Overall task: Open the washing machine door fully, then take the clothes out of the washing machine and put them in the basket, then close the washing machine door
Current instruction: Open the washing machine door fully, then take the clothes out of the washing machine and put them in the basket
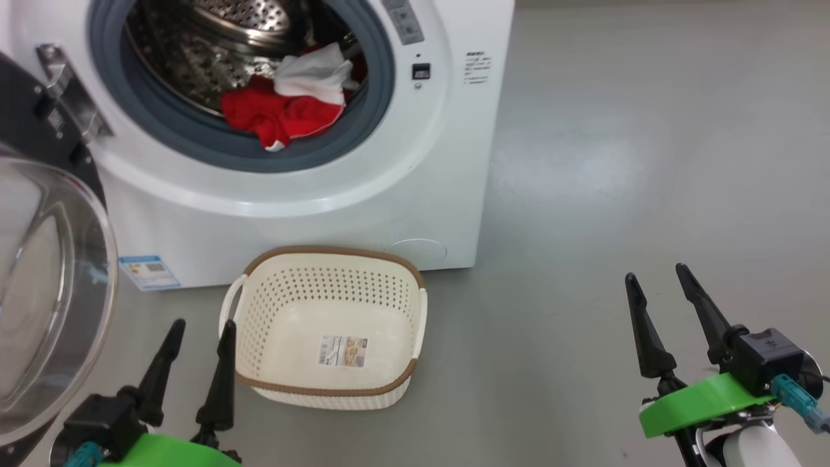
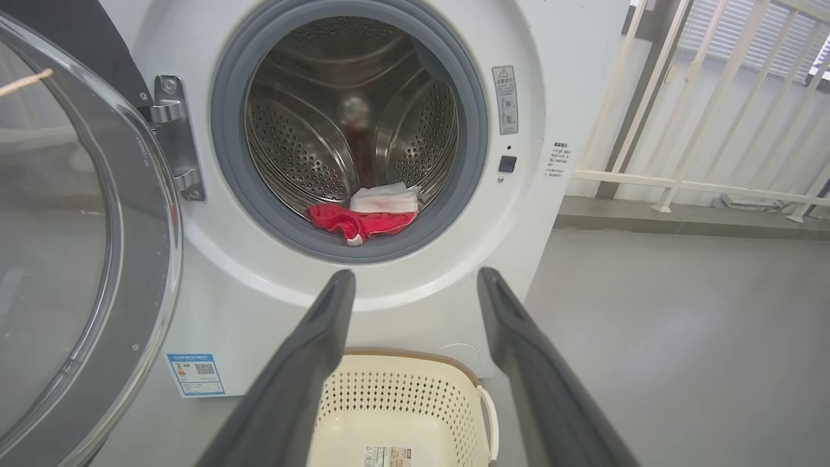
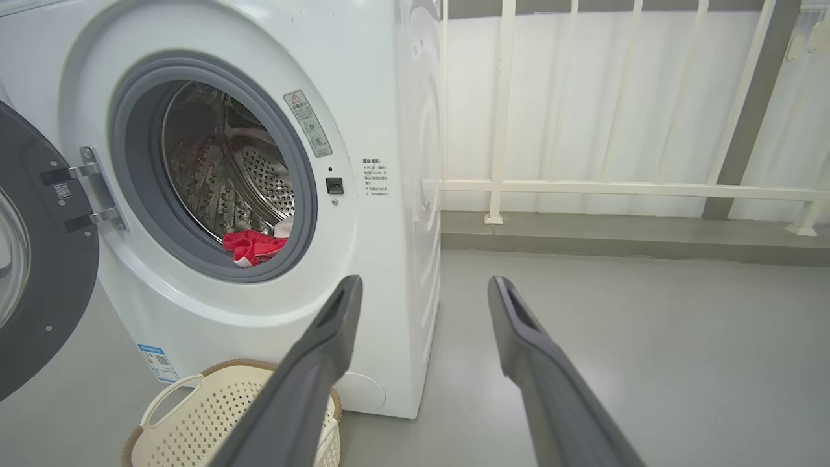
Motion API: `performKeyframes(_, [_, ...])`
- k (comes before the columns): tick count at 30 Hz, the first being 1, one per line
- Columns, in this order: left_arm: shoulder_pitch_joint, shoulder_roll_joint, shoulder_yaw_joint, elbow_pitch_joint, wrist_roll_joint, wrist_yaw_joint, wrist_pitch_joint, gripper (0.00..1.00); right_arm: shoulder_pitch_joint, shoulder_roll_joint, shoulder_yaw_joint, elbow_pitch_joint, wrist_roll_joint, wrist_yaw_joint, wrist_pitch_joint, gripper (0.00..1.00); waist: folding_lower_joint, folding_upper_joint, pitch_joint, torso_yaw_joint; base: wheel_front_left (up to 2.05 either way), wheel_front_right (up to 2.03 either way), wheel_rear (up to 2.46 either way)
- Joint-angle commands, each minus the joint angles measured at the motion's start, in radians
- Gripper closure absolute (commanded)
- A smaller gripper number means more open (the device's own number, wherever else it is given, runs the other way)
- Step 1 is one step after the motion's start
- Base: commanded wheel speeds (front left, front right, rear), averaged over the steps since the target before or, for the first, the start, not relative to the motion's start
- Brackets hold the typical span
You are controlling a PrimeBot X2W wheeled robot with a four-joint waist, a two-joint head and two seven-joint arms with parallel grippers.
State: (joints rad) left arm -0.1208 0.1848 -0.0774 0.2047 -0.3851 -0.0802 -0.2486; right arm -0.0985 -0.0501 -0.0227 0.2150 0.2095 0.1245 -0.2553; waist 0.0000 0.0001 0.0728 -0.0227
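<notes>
1. Two hands hover low over the grey floor [image 1: 616,162]. The left hand [image 1: 203,324] and the right hand [image 1: 655,272] are well apart from each other. Both are empty, their long dark fingers spread wide.
2. The washing machine door [image 1: 52,285] stands swung open just to the left of the left hand. Its clear glass bowl bulges toward that hand. Its black rim hangs on a metal hinge [image 1: 68,91] further ahead.
3. The washing machine [image 1: 311,214] rises straight ahead of the left hand. From the right hand it lies ahead and off to the left.
4. The clothes [image 1: 285,110] lie in the steel drum [image 2: 292,136], ahead of and above the left hand's fingertips. They are a red bundle with a white piece on top. They sit at the front of the drum, and a red fold rests on the grey gasket [image 1: 194,146]. Neither hand touches them.
5. The basket [image 1: 327,251] sits upright on the floor at the foot of the machine. It is just ahead of and below the left hand, on the side of its right finger. It lies between the two hands but far nearer the left one. A paper sticker [image 1: 342,350] shows on its bottom.
6. A small blue label [image 1: 149,272] sits low on the machine's front, ahead of the left hand, between door and basket.
7. Ahead of the right hand is bare floor, and beyond it a white railing [image 3: 583,188].
</notes>
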Motion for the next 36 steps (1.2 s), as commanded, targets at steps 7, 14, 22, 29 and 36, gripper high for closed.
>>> performKeyframes(7, [0.054, 0.035, 0.044, -0.012, 0.017, -0.007, -0.012, 0.0, 0.037, 0.0, -0.01, -0.054, -0.019, 0.006, -0.006, 0.0, 0.0, -0.0001, -0.067, -0.061, 0.0, 0.0, 0.0])
performKeyframes(14, [0.084, 0.031, 0.056, -0.032, 0.015, -0.005, -0.013, 0.0, 0.08, 0.0, -0.014, -0.095, -0.029, 0.006, -0.006, 0.0, 0.0, -0.0001, -0.077, -0.067, 0.0, 0.0, 0.0])
performKeyframes(22, [0.106, 0.024, 0.07, -0.068, 0.017, -0.009, -0.013, 0.0, 0.103, 0.0, -0.008, -0.126, -0.036, 0.006, -0.006, 0.0, 0.0, -0.0001, -0.076, -0.069, 0.0, 0.0, 0.0])
performKeyframes(29, [0.113, 0.017, 0.076, -0.075, 0.03, -0.003, -0.013, 0.0, 0.104, 0.0, 0.003, -0.123, -0.045, 0.006, -0.006, 0.0, 0.0, -0.0001, -0.074, -0.064, 0.0, 0.0, 0.0])
performKeyframes(36, [0.106, 0.014, 0.07, -0.074, 0.067, 0.026, -0.013, 0.0, 0.101, 0.0, 0.003, -0.118, -0.047, 0.006, -0.006, 0.0, 0.0, -0.0001, -0.067, -0.055, 0.34, -0.49, 0.15])
